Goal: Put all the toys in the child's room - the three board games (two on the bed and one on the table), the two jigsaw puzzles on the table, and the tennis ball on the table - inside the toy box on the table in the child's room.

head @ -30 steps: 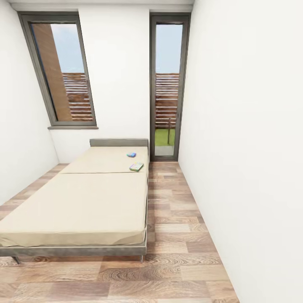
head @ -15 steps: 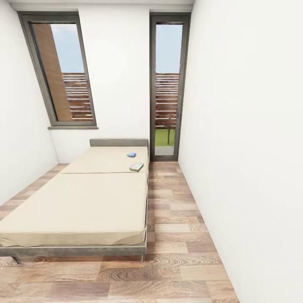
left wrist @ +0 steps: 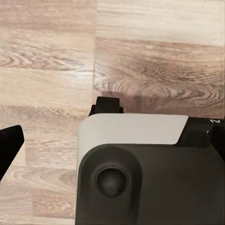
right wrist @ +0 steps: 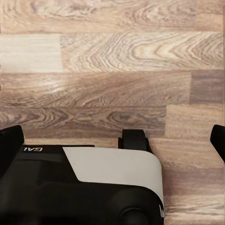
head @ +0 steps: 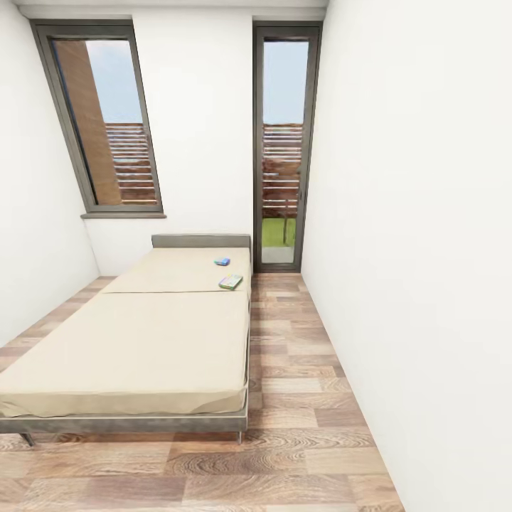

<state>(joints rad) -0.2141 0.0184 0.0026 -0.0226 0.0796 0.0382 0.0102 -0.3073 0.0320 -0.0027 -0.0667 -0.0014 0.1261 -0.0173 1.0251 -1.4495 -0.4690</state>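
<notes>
bed (head: 142, 341): two flat board games, blue (head: 222, 262), green-yellow (head: 230, 281) | both end effectors spread, empty

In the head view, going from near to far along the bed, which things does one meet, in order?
Foot edge of the bed → green-yellow board game → small blue board game → grey headboard.

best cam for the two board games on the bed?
Head view. Both lie on the bed near its headboard end, by the edge nearer the glass door: the blue board game farther off, the green-yellow one closer. Small, lettering unreadable. Both wrist views look down at wooden floor and the robot's base.
</notes>
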